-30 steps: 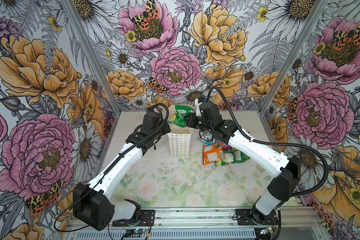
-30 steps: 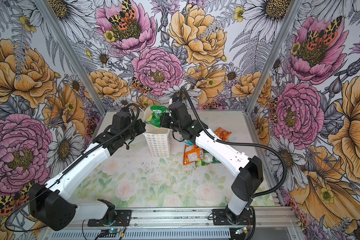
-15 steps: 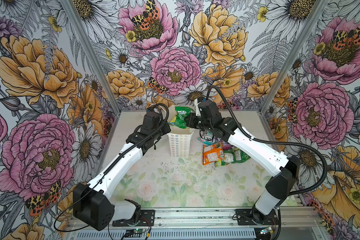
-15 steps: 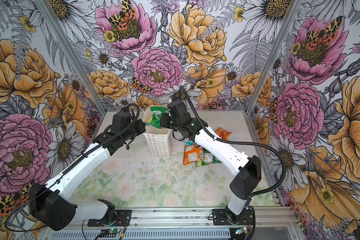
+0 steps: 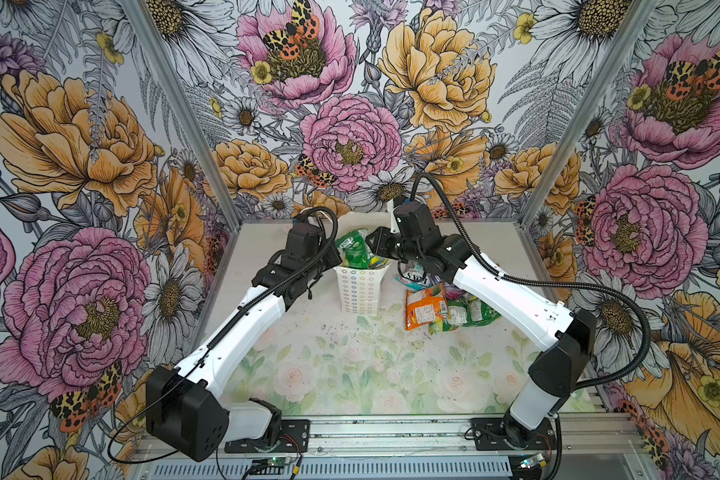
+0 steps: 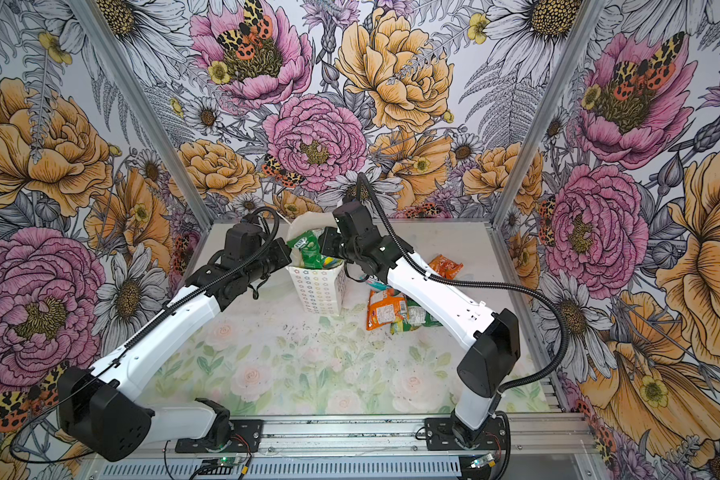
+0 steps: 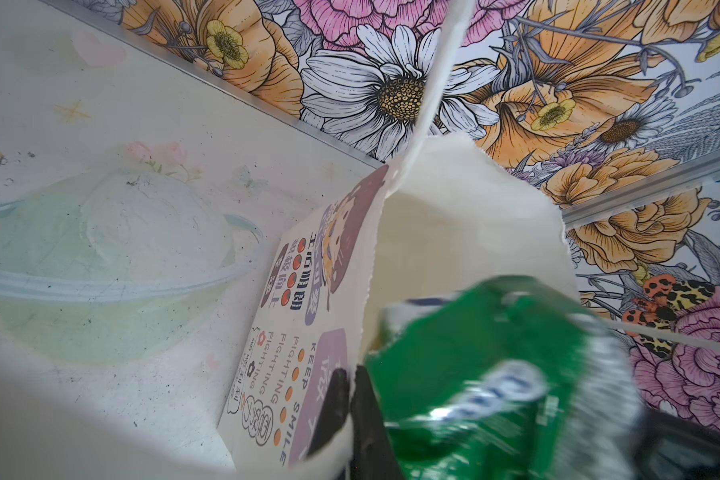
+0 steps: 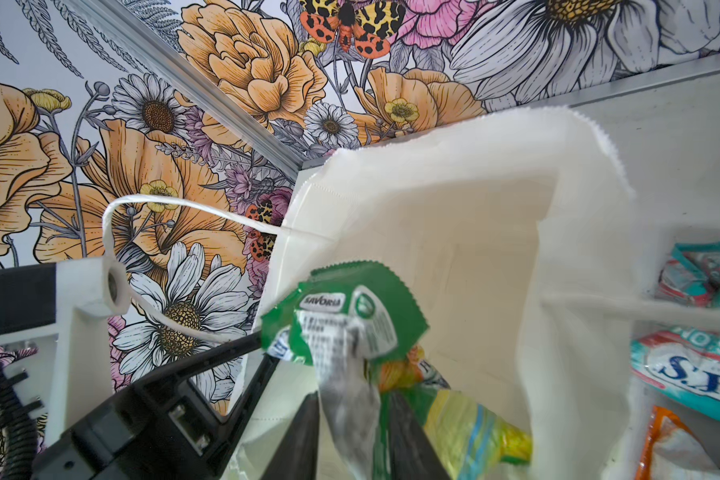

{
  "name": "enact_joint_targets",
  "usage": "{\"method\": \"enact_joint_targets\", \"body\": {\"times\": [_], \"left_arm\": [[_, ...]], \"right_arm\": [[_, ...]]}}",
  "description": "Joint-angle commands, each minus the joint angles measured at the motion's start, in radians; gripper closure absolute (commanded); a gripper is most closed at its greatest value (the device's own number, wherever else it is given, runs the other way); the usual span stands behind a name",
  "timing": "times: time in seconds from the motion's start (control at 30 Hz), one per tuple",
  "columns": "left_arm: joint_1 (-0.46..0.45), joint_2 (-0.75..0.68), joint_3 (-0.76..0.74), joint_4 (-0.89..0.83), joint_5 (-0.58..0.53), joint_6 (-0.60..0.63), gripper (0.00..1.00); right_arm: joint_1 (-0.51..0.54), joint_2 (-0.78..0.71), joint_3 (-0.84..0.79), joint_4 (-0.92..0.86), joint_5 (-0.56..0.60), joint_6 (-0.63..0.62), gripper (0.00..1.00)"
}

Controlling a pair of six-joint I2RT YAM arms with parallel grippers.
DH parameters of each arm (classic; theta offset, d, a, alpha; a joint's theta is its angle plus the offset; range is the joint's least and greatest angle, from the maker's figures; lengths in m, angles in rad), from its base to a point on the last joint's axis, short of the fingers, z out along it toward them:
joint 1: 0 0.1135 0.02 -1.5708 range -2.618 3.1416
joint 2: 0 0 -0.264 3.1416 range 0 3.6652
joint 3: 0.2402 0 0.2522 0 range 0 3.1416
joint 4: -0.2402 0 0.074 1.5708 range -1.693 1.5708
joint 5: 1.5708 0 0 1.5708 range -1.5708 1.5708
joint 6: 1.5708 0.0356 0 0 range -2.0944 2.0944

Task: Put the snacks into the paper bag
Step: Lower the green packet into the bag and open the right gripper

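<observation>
The tall white paper bag point(image 5: 360, 291) with small coloured flower rings on its sides stood upright towards the back of the floral tabletop point(image 5: 350, 374), its mouth open. The left tool point(image 7: 352, 395) reached it from the left side. Its black fingers point(image 7: 337, 399) were closed on the bag's upper edge, one outside on the printed cartoon face and one inside the wall.

The right tool point(image 8: 352, 405) hung over the bag's mouth from the right side. A crinkly green plastic candy packet point(image 8: 350, 316) was dropping into the bag from its opening fingers point(image 8: 304, 440), its lower silver part in the narrow gap and its green top sticking up above the tips. In both top views this green packet point(image 5: 356, 253) stood half out of the mouth, between the two tools.

Deeper in the bag, under the right tool, lay a yellow and blue packet point(image 8: 470, 428). One thin white cord handle point(image 8: 163, 203) looped out of the bag beside the left tool.

The remaining snacks lay on the tabletop to the right of the bag, under the right arm. They were a teal and white packet marked "FOX'S" point(image 5: 414, 278) nearest the bag, an orange packet point(image 5: 425, 309) in front of it, and green packets point(image 5: 474, 311) touching the orange one. A second orange packet point(image 6: 445, 264) lay apart from these, further back.
</observation>
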Motion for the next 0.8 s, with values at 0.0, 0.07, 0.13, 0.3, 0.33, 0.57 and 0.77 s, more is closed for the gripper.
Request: {"method": "enact_joint_targets", "body": {"times": [0.0, 0.07, 0.13, 0.3, 0.33, 0.57, 0.77], "left_arm": [[-0.007, -0.011, 0.021, 0.009, -0.027, 0.006, 1.0], [-0.008, -0.011, 0.018, 0.009, -0.029, 0.007, 1.0], [-0.006, -0.008, 0.019, 0.008, -0.027, 0.006, 1.0], [-0.007, 0.001, 0.02, 0.008, -0.022, 0.006, 1.0], [-0.007, 0.002, 0.018, 0.009, -0.023, 0.006, 1.0], [-0.007, 0.003, 0.025, 0.009, -0.014, 0.004, 1.0], [-0.007, 0.004, 0.031, 0.008, -0.008, 0.004, 1.0]], "right_arm": [[0.004, 0.004, 0.037, 0.022, -0.007, 0.004, 0.65], [0.005, 0.002, 0.035, 0.021, -0.011, 0.004, 0.63], [0.005, 0.002, 0.035, 0.021, -0.014, 0.003, 0.6], [0.005, -0.001, 0.036, 0.021, -0.022, -0.002, 0.59], [0.005, -0.001, 0.036, 0.021, -0.023, -0.004, 0.59], [0.005, -0.004, 0.044, 0.021, -0.072, -0.074, 0.57], [0.005, -0.018, 0.052, 0.019, -0.158, -0.196, 0.55]]}}
